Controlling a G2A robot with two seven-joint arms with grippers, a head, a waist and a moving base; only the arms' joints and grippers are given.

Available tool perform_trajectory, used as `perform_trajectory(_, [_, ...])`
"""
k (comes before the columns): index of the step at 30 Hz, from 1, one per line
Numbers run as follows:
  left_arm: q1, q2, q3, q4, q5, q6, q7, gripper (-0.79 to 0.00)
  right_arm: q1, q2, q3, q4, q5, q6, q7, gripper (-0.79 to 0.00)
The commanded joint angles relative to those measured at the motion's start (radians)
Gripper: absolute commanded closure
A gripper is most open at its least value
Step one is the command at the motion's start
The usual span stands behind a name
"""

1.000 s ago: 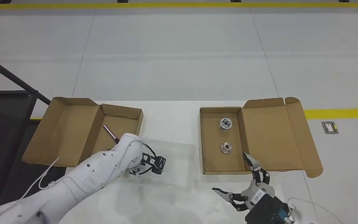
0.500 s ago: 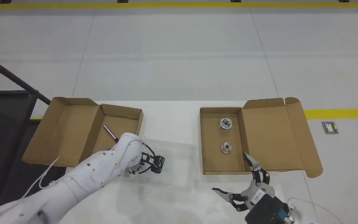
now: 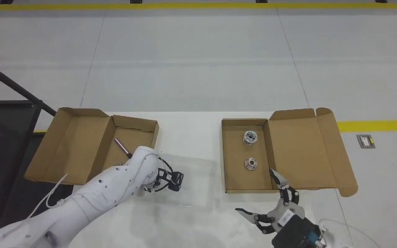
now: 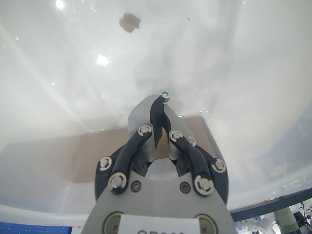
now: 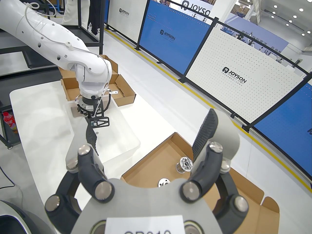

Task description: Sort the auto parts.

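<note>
With a loose bolt (image 4: 165, 95) just beyond their very ends, the left jaws are closed and hang low over the clear tray (image 3: 201, 183), which lies toward 7 o'clock from the middle of the counter (image 3: 186, 133) in the top view. The bolt's socket head shows just past the ends of the jaws.

The step in hand looks like the pick: the bolt is not yet held and probably belongs in the left box (image 3: 133, 139) at 9 o'clock, where a second bolt (image 3: 121, 147) already lies. The next move likely calls for opening the jaws and closing them around the bolt.

The right jaws are spread wide and empty at 5 o'clock, just in front of the right box (image 3: 236, 177) at 3 o'clock. Two round parts (image 3: 249, 136) (image 3: 251, 163) sit in that box, apart from each other.

Compared with a second ago, the left jaws have closed without shifting sideways. The right arm and the parts in both boxes lie as they did.
</note>
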Motion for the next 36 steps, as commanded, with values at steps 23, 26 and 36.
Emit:
perform_trajectory(23, [-0.051, 0.05, 0.0, -0.002, -0.169, 0.037, -0.037, -0.271, 0.0, 0.0, 0.0, 0.0, 0.0, 0.0, 0.0, -0.785])
perform_trajectory(26, [-0.059, 0.049, 0.0, -0.007, -0.21, 0.059, -0.059, -0.259, 0.0, 0.0, 0.0, 0.0, 0.0, 0.0, 0.0, -0.785])
perform_trajectory(36, [-0.044, 0.053, 0.0, -0.033, -0.179, 0.094, -0.094, -0.234, 0.0, 0.0, 0.0, 0.0, 0.0, 0.0, 0.0, -0.785])
